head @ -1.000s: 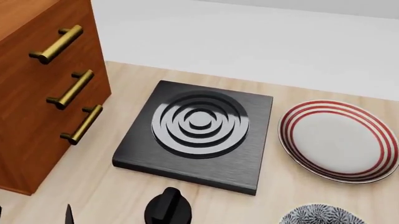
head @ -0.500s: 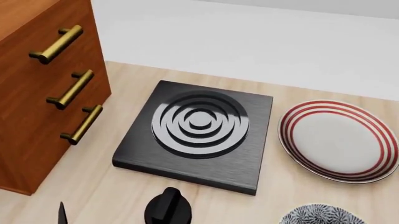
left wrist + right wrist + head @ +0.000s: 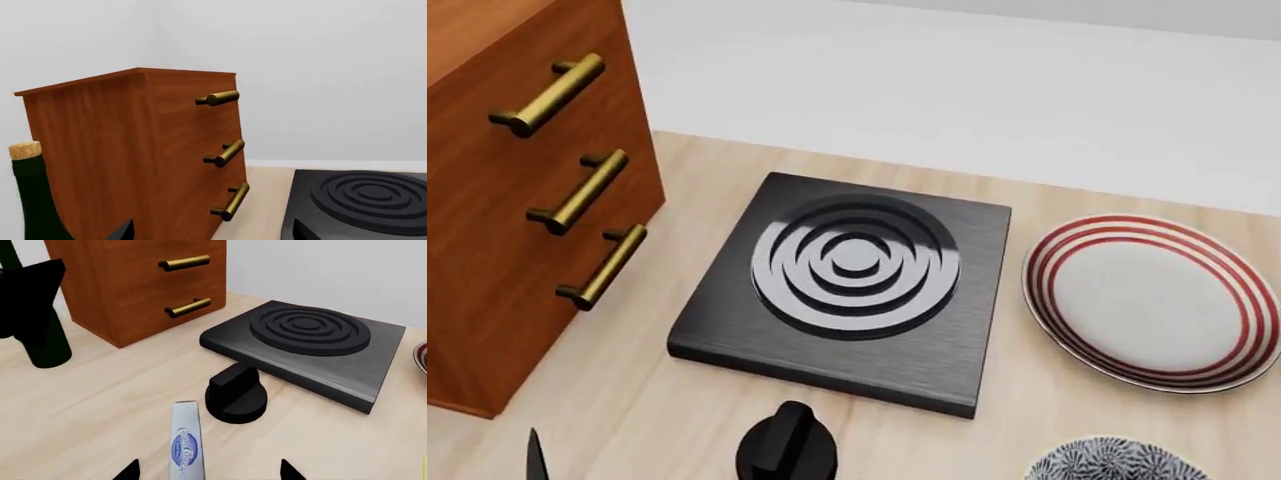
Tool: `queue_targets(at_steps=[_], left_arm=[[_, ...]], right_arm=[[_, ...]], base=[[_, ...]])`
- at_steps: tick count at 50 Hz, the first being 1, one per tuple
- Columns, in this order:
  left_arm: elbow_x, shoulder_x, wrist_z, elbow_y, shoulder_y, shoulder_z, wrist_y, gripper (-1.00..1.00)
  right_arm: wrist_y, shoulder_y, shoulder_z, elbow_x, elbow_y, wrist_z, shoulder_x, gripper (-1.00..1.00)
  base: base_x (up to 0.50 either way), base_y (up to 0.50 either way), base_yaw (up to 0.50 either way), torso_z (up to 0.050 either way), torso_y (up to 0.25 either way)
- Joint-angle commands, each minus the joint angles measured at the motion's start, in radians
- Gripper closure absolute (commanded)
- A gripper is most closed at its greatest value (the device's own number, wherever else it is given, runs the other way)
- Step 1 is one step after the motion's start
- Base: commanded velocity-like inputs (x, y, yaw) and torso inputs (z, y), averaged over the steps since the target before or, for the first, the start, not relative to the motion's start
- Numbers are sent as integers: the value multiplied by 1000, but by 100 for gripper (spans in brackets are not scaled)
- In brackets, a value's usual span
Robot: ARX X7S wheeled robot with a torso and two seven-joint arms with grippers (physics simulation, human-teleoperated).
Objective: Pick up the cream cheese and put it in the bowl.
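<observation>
Sliding leftward along the bottom edge of the head view over the last second, the dark fingertip of the left gripper (image 3: pixel 534 455) is the only thing that has shifted; the stove plate (image 3: pixel 854 285), its black knob (image 3: pixel 785 440), the red-ringed plate (image 3: pixel 1148 300) and the wooden drawer cabinet (image 3: pixel 521 200) all lie just as they did. That drift carries the left arm away from the middle of the table, which probably means it is clearing room and that the pick falls to the other arm. The cream cheese (image 3: pixel 185 440) lies flat on the pale tabletop just beside the knob, on the near side of the stove plate, untouched; the head view does not show it. The right gripper (image 3: pixel 210 471) hovers low over the near end of the box, its two fingertips spread wide to either side and holding nothing. The left one looks toward the cabinet and a corked green bottle (image 3: pixel 33 200), its fingertips likewise parted and empty. Only a sliver of the patterned bowl (image 3: pixel 1114 460) shows, at the lower edge below the plate, well apart from the box, so the grasp is not yet made.
</observation>
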Motion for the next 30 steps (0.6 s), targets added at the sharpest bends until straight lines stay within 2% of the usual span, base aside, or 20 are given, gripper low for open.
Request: queue_targets(at_steps=[1,5,30], left_arm=[[-10,-20,-26,-1,13,-45,-3,-100],[-11,-21,-37,-67,33,-66,88,-100],[-50,-68,-96,-24,100,-183,93,-100]], right_arm=[[7,14,-15,2,17,-10,-4,-100],[12,20,-14,5,25,-7,-6,-100],[7,24,-34,2,50,-13,-9,-100]], base=[[0,0,0,0,0],[0,0,0,0,0],[0,0,0,0,0]])
